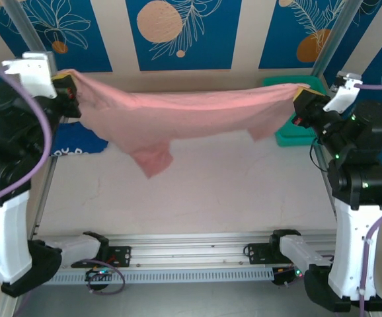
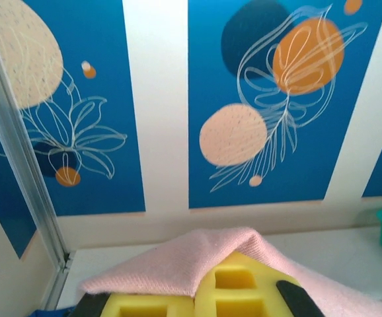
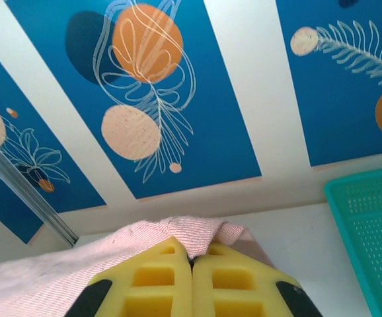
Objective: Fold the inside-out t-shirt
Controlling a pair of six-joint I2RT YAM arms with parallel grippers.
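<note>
The shirt [image 1: 191, 109] hangs limp, evidently soft and light. The left jaws and right jaws each clamp one end, judged sound holds.

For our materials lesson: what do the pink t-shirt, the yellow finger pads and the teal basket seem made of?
Pink t-shirt: soft matte knit, likely cotton; it sags and shows fine ribbing. Pads of the right gripper: matte yellow foam or rubber; moulded hollows. Teal basket: probably plastic; perforated walls.

1. The top camera looks down from the near edge onto the table [image 1: 230, 191].
2. Both wrist cameras sit close, facing the back wall [image 2: 158, 132]; all three share it and the t-shirt [image 1: 178, 109].
</note>
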